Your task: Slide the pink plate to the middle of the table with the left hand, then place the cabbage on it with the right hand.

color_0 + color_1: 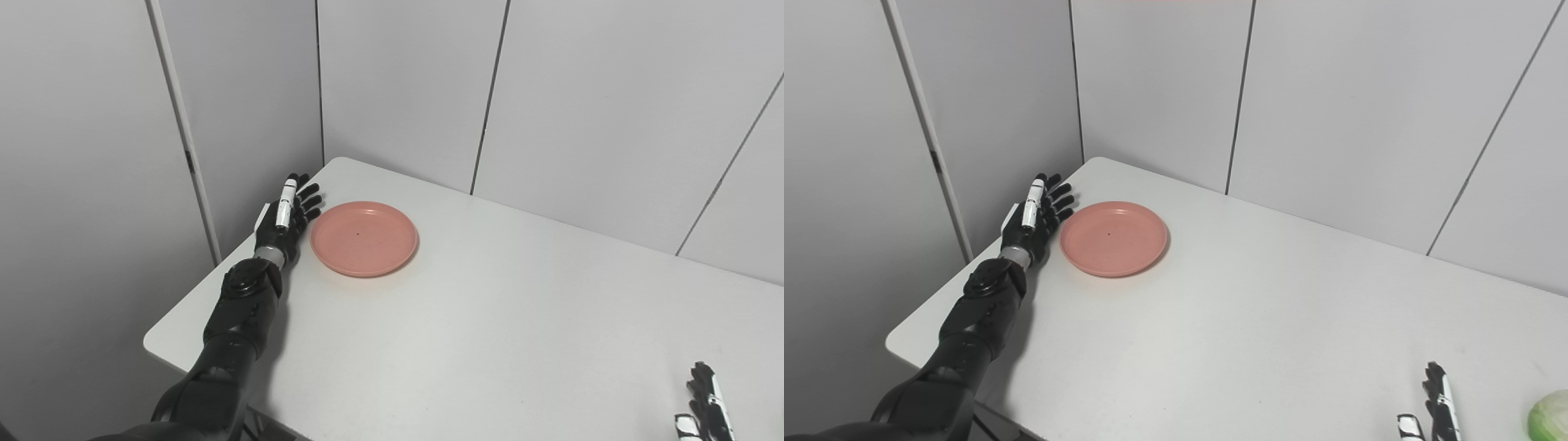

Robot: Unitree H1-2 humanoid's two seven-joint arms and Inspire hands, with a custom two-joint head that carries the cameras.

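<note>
A round pink plate (364,237) lies flat near the far left corner of the white table (490,318). My left hand (286,215) rests just left of the plate's rim, fingers spread and straight, open and holding nothing. The green cabbage (1549,415) shows only in the right eye view, cut off at the bottom right corner. My right hand (1436,407) stands at the bottom edge a little left of the cabbage, fingers pointing up and apart, empty.
Grey wall panels (551,92) close in behind the table and on its left side. The table's left edge (184,306) runs right beside my left forearm.
</note>
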